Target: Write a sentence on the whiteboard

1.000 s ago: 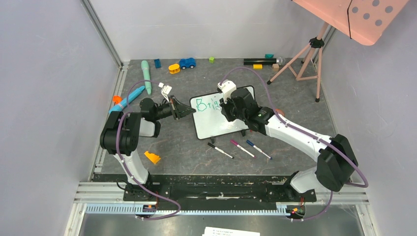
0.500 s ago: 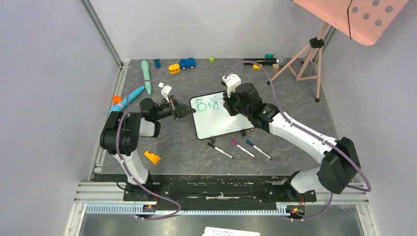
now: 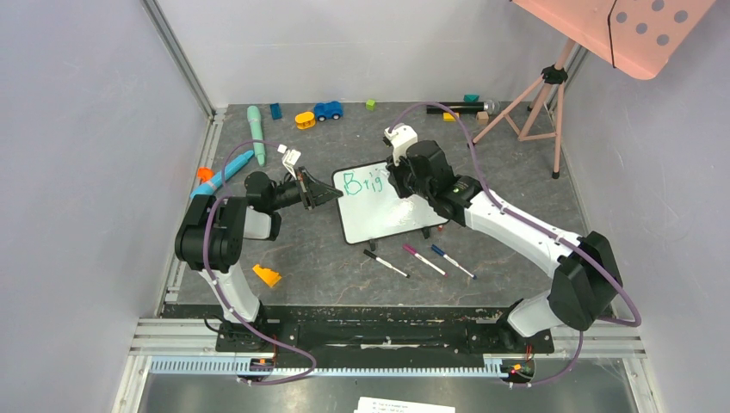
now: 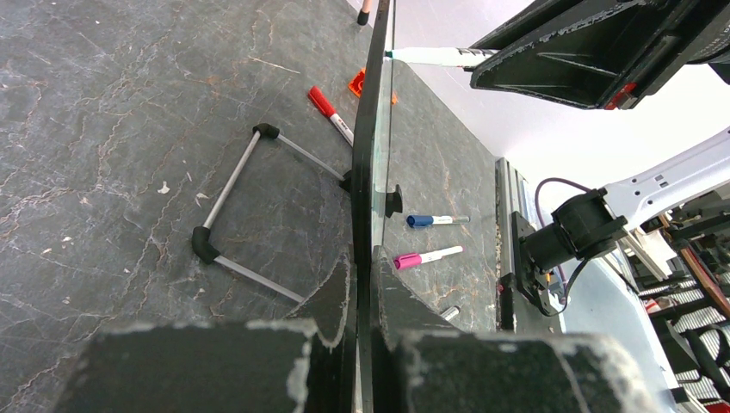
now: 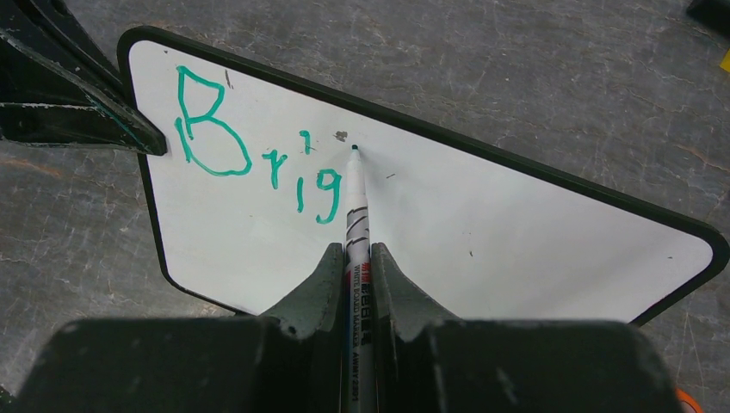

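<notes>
Right hand (image 5: 355,258) points marker (image 5: 354,185) at whiteboard (image 5: 482,215)

The small black-framed white whiteboard (image 3: 389,219) is standing mid-table, the left gripper (image 3: 334,194) sitting on its left edge and the right gripper (image 5: 353,258) bringing a white plastic marker (image 5: 356,202) onto its face. Three slim capped pens (image 3: 424,259) are lying just before it.

light: bright, even, diffuse; shadows under the arms are soft in the top view.
top view: sharp edge to edge; walls (image 3: 86,129) have a lilac cast.
left wrist: left gripper (image 4: 363,267) body blurred at the bottom edge; whiteboard (image 4: 372,129) frame ahead of the claw is sharp; background beyond is blown out white.
right wrist: right gripper (image 5: 353,258) base soft; marker (image 5: 355,215) tip ahead of the claw is crisp.
</notes>
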Controlling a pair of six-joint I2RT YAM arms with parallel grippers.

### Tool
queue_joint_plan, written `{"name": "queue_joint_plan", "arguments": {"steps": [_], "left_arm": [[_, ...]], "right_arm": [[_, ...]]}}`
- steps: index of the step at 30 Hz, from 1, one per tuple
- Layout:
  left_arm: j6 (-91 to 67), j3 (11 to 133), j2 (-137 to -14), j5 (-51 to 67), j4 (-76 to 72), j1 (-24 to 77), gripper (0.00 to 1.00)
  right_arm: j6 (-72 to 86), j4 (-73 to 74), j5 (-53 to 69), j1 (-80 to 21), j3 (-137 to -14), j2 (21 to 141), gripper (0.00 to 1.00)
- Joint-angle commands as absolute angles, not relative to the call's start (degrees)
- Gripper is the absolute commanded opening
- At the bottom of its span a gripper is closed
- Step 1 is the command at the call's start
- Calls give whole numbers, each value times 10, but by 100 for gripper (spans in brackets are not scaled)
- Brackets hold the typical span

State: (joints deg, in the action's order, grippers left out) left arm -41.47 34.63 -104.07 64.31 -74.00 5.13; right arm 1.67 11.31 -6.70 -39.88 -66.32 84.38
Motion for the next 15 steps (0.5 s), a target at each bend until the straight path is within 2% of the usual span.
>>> {"name": "queue_joint_plan", "arguments": {"steps": [1, 15], "left_arm": [[-388, 343, -1025, 650, -762, 54, 2], [-387, 343, -1024, 650, -763, 54, 2]], "right_arm": [[14, 99, -87, -394, -691, 848, 0], [16, 97, -77, -393, -639, 831, 0]]}}
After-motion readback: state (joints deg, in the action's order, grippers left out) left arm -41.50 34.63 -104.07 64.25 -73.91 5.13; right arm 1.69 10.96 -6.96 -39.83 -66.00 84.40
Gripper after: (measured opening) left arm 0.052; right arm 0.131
